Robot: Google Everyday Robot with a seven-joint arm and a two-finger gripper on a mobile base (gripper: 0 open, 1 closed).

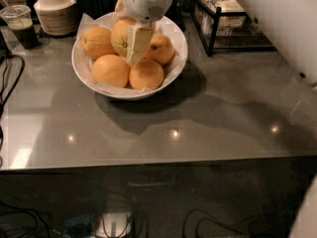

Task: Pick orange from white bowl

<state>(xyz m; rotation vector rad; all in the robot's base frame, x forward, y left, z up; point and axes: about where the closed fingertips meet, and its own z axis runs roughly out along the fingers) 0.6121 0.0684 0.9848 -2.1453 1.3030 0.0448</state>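
Cream-coloured plastic of one finger (pixel 137 42) lies flat across the front of the orange (pixel 122 36), but the gripper (pixel 132 37) is shut and not clamped on it. The orange sits high in the white bowl (pixel 179 53), toward 12 o'clock of its middle, above the other oranges (pixel 111 69); we cannot tell whether it touches them. We take the grasp and the lift clear of the bowl as left to do. The bowl stands toward 11 o'clock on the grey table (pixel 223 113), with stacked beige bowls (pixel 55 14) at its 10 o'clock.
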